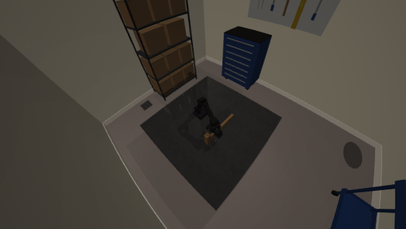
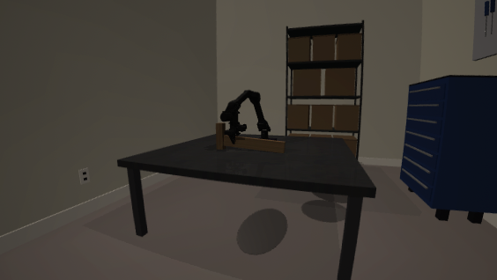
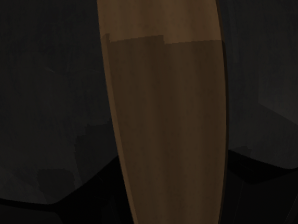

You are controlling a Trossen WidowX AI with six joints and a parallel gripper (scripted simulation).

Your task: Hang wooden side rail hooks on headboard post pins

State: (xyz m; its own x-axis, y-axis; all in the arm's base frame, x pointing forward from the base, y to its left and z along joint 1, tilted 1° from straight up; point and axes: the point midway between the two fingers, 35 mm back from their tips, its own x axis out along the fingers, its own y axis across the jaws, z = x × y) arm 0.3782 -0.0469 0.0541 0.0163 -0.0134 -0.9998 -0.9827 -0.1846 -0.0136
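Dim, low-contrast light, with the room sunk in brown and grey
The walls are faintly lit; the dark tabletop [image 1: 241, 158] [image 2: 247, 167] carries soft shadows and weak, streaky reflections. Up close, a jagged-edged shadow crosses the wooden rail [image 3: 170, 110], whose sides bow outward as if through a wide lens. The black arm [image 1: 210, 113] [image 2: 257, 107] loses its detail in the gloom.

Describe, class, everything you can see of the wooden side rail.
The wooden side rail is a long, straight, brown board, set on edge. One end is at the upright headboard post; the far end appears to rest on the dark table. The fingers grip it near the post. Its hooks cannot be made out.
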